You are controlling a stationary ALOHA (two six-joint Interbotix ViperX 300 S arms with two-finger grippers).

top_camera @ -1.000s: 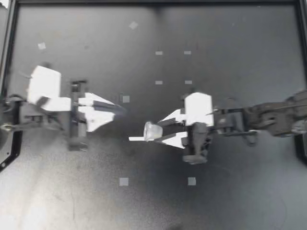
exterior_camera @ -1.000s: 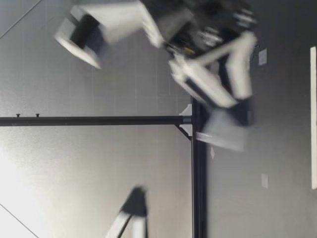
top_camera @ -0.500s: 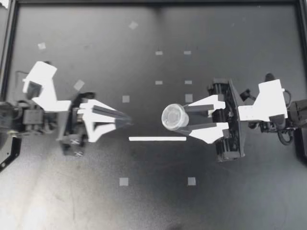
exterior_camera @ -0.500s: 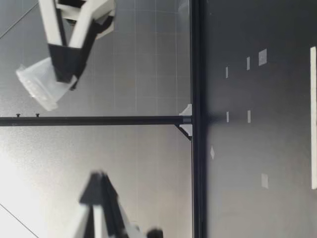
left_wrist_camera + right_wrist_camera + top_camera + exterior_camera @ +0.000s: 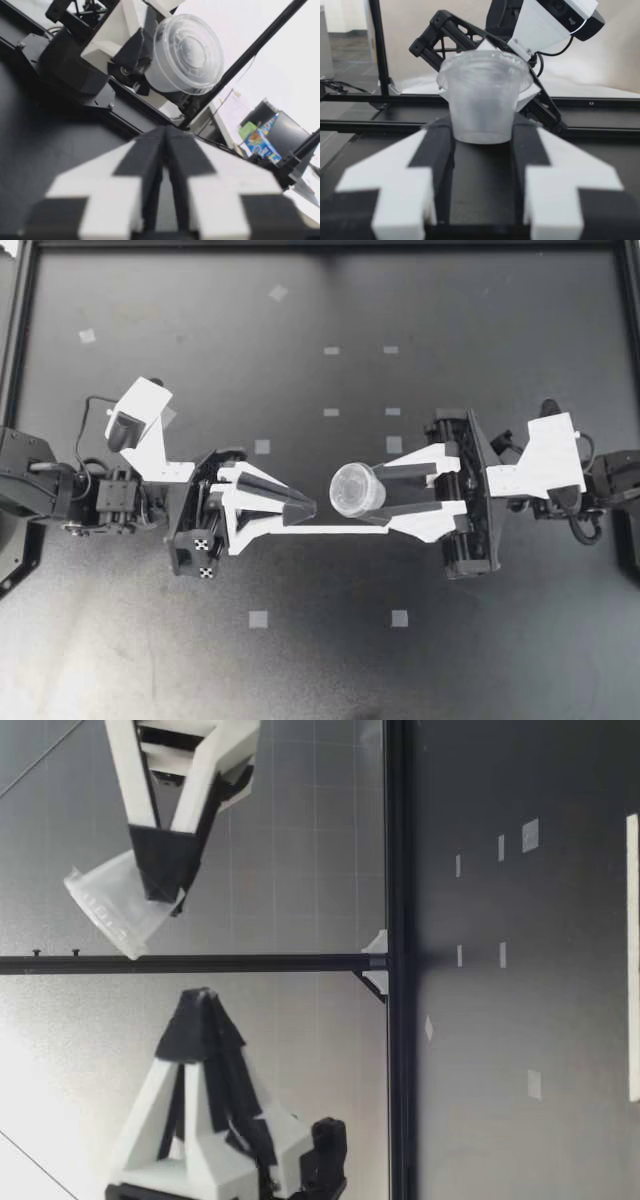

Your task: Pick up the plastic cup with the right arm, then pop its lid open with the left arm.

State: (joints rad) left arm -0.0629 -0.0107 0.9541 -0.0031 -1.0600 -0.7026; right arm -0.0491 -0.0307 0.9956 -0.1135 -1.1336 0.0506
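Aloft, one clear cup (image 5: 354,489) clamped in right hand (image 5: 380,492), left hand (image 5: 308,507) pinched closed, empty

Even overhead light falls on the matt black tabletop (image 5: 320,660) in the top view. A pale sheen spreads over one corner on my left arm's side, and the shadow under my white-and-black left gripper (image 5: 305,508) is faint. In the low view the pale gridded back wall (image 5: 300,900) glares white high behind that gripper (image 5: 200,1005). From the left wrist, the backdrop beyond the clear plastic cup (image 5: 187,52) is washed out — the tabletop dark. From the right wrist the cup (image 5: 482,100) is backlit, glowing softly.
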